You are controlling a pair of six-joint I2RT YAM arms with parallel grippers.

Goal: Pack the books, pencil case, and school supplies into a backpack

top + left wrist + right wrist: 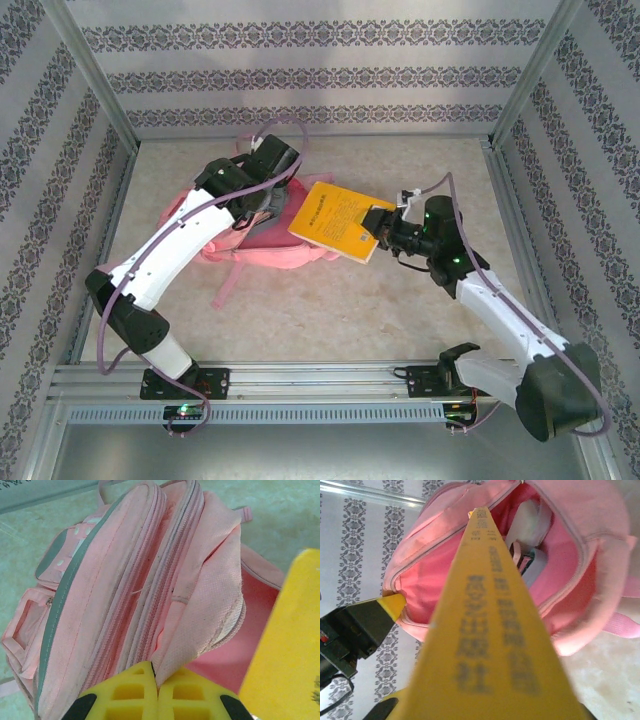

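Note:
The pink backpack (262,240) lies mid-table with its mouth facing right. My left gripper (156,672) is shut on the fabric flap at the edge of that opening (200,630) and holds it up. A yellow-orange book (338,222) hangs tilted just right of the mouth, with my right gripper (385,228) shut on its near end. Seen from the right wrist, the book's spine (490,630) points into the open backpack (435,575). Inside are a pale shape (530,517) and a dark teal edge (536,562), too unclear to name. Pencil case and school supplies are otherwise hidden.
A pink strap (226,288) trails from the backpack toward the near edge. Patterned walls and metal frame posts (510,95) box in the beige table (330,310). A slotted rail (320,385) runs along the near edge between the arm bases.

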